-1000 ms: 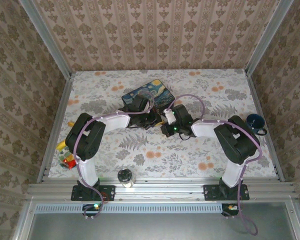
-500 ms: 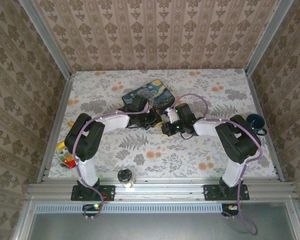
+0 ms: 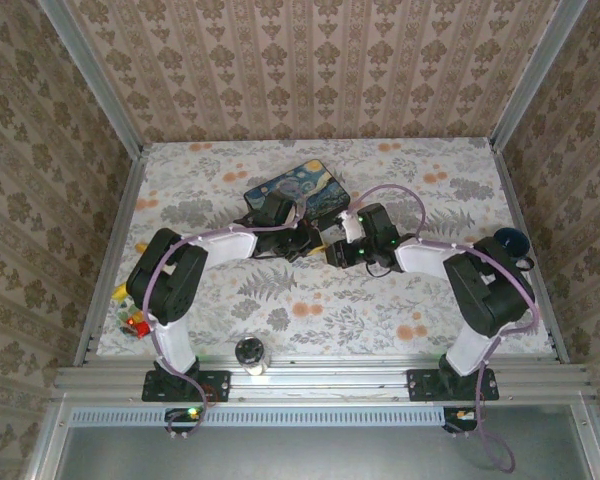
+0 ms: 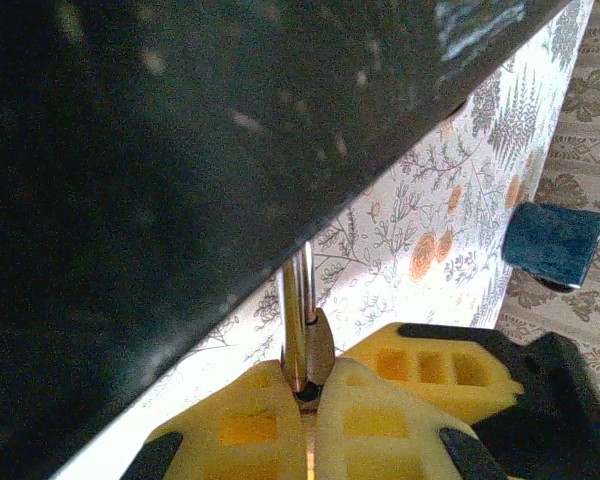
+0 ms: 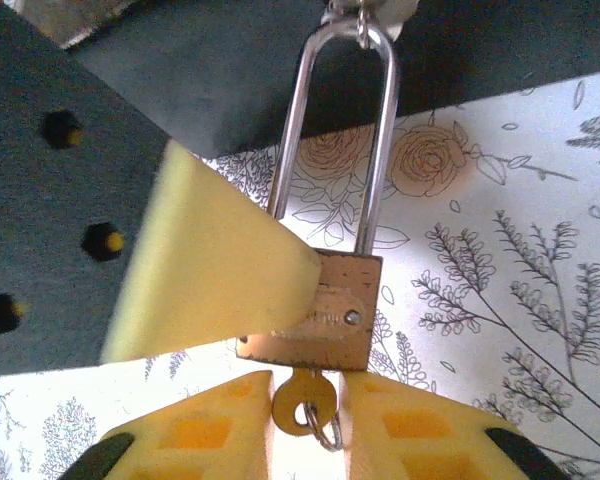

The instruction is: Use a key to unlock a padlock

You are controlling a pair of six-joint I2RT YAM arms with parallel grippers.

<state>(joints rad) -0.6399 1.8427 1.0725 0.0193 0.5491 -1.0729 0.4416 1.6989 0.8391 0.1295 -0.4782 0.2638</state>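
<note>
The small brass padlock hangs by its thin silvery shackle from the clasp of the dark-blue tin box. The yellowish key sits in the keyhole at the lock's underside, its flat head and a small ring showing. My right gripper is open, one yellow finger close on each side of the key's head. My left gripper is shut on the padlock where the shackle enters the body. One of its fingers lies against the body. In the top view both grippers meet in front of the box.
The box's dark side hangs close over the left gripper. A blue cup stands at the table's right edge. Small coloured toys lie at the left edge, and a jar stands at the near edge.
My right gripper's fingers have opened a little around the key's head, and its wrist has risen and turned slightly. The left arm has held still.
</note>
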